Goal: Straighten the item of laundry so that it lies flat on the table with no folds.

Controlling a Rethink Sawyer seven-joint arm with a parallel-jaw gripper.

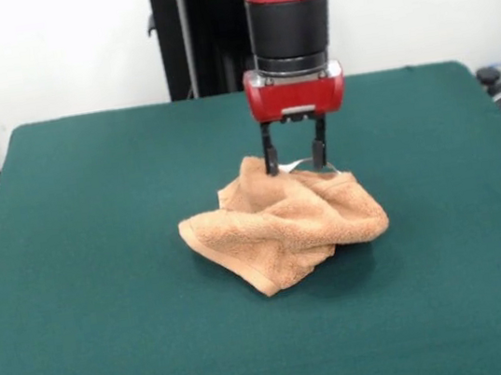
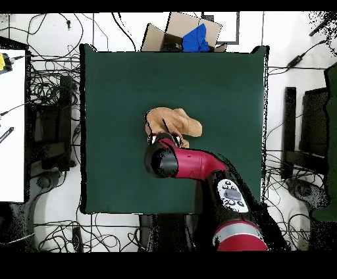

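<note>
The orange-tan towel (image 1: 284,220) lies crumpled in a heap with several folds near the middle of the green table (image 1: 102,266). My gripper (image 1: 297,167) comes down, tilted slightly, at the towel's far edge. Its two black fingers (image 1: 271,158) stand apart, open, with their tips at the cloth and a small white tag showing between them. In the overhead view the towel (image 2: 176,122) lies just above the red and black wrist (image 2: 164,162), which covers the towel's near edge and the gripper.
The green table (image 2: 118,79) reaches far beyond the towel on every side. Past its far edge in the overhead view stands a cardboard box (image 2: 191,29) with blue cloth. Cables and equipment lie on the floor around the table.
</note>
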